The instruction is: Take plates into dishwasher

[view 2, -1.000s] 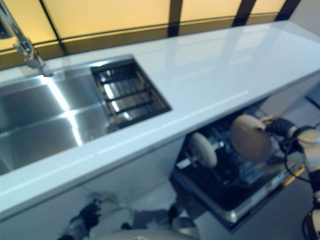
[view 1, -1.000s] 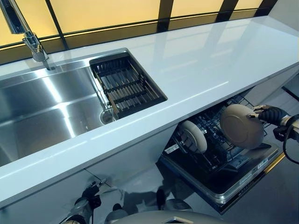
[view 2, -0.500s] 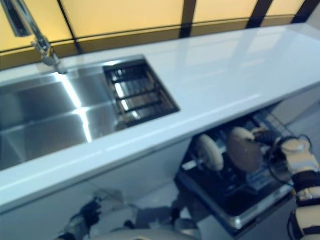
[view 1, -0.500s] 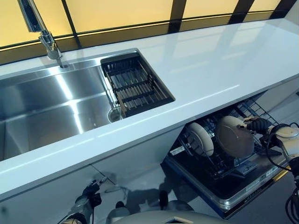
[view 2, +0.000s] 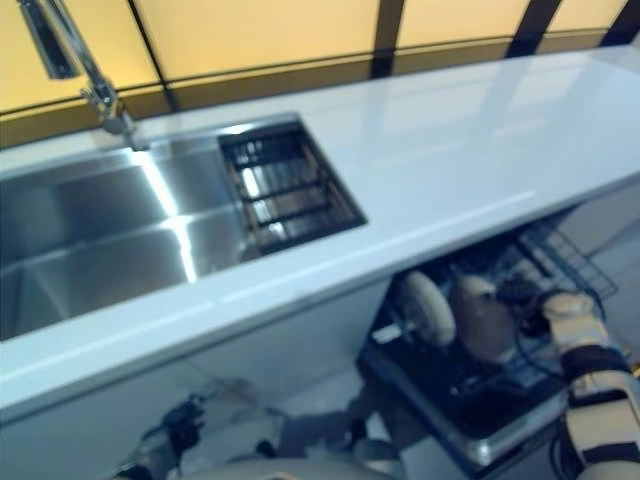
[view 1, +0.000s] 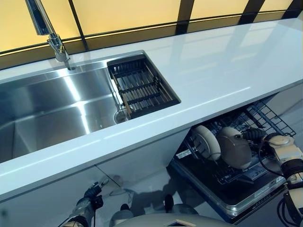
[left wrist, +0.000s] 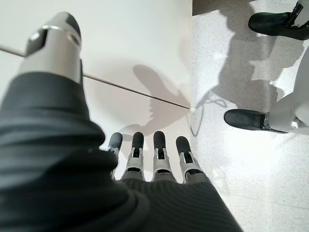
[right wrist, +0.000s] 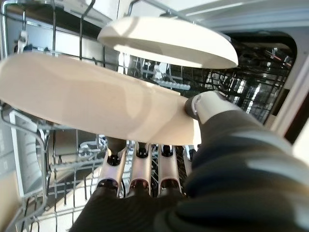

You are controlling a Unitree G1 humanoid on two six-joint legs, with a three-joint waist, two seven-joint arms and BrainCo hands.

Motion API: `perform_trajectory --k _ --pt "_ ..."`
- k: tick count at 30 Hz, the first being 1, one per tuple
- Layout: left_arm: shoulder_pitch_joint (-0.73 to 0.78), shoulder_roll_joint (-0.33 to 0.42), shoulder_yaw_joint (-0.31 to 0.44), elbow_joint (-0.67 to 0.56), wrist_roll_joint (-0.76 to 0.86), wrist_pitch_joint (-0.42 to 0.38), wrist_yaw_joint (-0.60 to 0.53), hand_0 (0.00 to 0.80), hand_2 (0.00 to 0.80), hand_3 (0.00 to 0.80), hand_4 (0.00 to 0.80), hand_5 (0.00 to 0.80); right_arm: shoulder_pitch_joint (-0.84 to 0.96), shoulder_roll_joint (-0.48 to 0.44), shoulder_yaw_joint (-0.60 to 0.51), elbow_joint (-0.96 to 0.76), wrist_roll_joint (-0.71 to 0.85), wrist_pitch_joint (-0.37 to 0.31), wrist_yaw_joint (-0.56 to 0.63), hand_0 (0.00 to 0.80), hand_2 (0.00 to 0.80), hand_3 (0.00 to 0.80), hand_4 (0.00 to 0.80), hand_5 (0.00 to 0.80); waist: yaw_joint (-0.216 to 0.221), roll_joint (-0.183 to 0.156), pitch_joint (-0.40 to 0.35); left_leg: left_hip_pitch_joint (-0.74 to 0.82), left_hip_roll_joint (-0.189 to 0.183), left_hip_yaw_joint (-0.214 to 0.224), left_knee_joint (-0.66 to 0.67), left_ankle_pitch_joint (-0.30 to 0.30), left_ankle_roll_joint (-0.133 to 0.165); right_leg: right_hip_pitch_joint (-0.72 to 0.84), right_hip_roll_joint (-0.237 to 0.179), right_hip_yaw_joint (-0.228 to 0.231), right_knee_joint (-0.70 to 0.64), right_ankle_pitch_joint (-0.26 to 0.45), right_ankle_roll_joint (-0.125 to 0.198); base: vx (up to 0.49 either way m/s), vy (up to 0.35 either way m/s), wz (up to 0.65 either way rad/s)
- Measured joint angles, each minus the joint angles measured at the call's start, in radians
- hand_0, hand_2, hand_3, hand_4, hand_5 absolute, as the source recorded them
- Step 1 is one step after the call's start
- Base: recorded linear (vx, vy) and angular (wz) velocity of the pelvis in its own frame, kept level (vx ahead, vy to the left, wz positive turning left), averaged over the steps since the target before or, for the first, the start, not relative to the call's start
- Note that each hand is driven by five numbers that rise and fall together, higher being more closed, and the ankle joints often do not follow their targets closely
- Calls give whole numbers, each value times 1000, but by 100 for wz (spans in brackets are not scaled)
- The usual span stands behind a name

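Note:
My right hand (view 1: 258, 137) is shut on a beige plate (view 1: 234, 147), thumb on one face and fingers (right wrist: 137, 166) on the other. It holds the plate on edge, low in the wire rack (view 1: 265, 120) of the open dishwasher under the counter. A white plate (view 1: 206, 142) stands on edge in the rack just left of it; it also shows in the right wrist view (right wrist: 169, 41) beside the beige plate (right wrist: 96, 99). My left hand (left wrist: 154, 159) hangs low by the cabinet front with straight fingers, empty.
The white counter (view 1: 213, 66) overhangs the rack. A steel sink (view 1: 52, 109) with a dark drain basket (view 1: 142, 87) and a tap (view 1: 47, 28) lies to the left. The dishwasher door (view 1: 227, 198) lies open below the rack.
The camera has shifted. My right hand has lowered the beige plate down into the rack, close beside the white plate. The left hand has not moved.

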Motion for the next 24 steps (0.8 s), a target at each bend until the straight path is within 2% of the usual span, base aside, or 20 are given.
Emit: perform_trajectory --k 3,4,5,6,24 --pt "-3 0 0 0 0 0 0 0 0 0 0 0 -2 2 0 17 -8 0 1 800 800 800 800 800 6 2 -1 0 0 -3 0 0 0 2 -1 -2 0 0 0 0 0 0" --pt "-3 0 0 1 0 0 0 0 0 0 0 0 -3 3 0 18 -8 0 1 778 778 778 778 778 6 3 -2 0 -1 -3 0 0 0 2 -1 -2 0 0 0 0 0 0" --pt "-3 0 0 1 0 0 0 0 0 0 0 0 -3 5 0 19 -8 0 1 75 75 75 75 75 6 3 -2 0 -1 -4 0 0 0 2 -1 -3 0 0 0 0 0 0" --pt "-3 0 0 1 0 0 0 0 0 0 0 0 -3 7 0 20 -8 0 1 0 0 0 0 0 6 3 -2 0 -1 -4 0 0 1 3 -1 -3 0 0 0 0 0 0" --pt "-6 -1 -1 1 0 0 -6 0 0 0 0 0 -4 20 -9 24 -6 1 -36 0 0 0 0 0 4 4 -2 1 -1 -5 0 1 1 3 0 -1 0 0 0 0 0 0"
